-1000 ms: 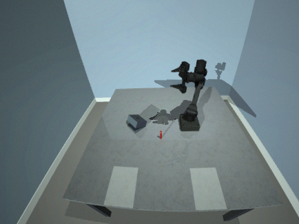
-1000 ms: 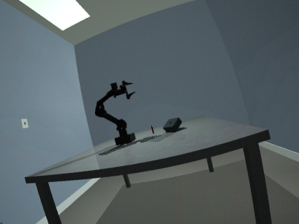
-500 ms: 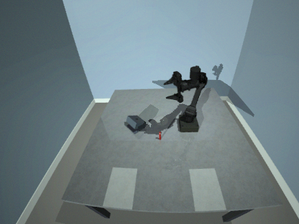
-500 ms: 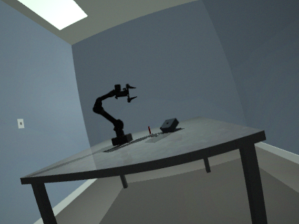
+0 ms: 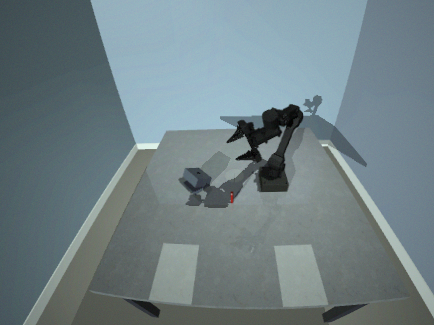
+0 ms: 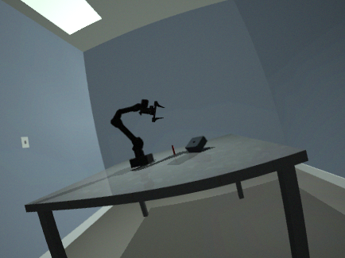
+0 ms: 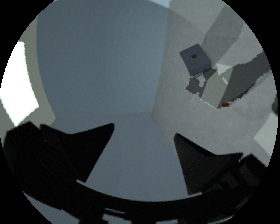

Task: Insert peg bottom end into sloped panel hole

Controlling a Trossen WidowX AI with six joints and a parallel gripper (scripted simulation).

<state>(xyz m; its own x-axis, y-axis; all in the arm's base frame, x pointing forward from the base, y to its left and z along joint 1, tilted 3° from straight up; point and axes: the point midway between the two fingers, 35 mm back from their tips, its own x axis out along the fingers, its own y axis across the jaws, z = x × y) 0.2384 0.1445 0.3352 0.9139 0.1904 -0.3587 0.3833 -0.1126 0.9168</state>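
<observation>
Base: the black pedestal (image 5: 273,182) is planted on the bench (image 5: 250,257), seen square and low in the top view.
Lower link: it is raised from the base at a backward lean up to the elbow (image 6: 115,121).
Forearm: it is carried forward from the elbow, roughly level, high above the bench.
Wrist: it is rolled so that one finger sits above the other in the exterior view.
Gripper (image 6: 157,112): the jaws are spread wide, with nothing between them.
Fingers: two dark tapered wedges are framed in the wrist view, well apart.
</observation>
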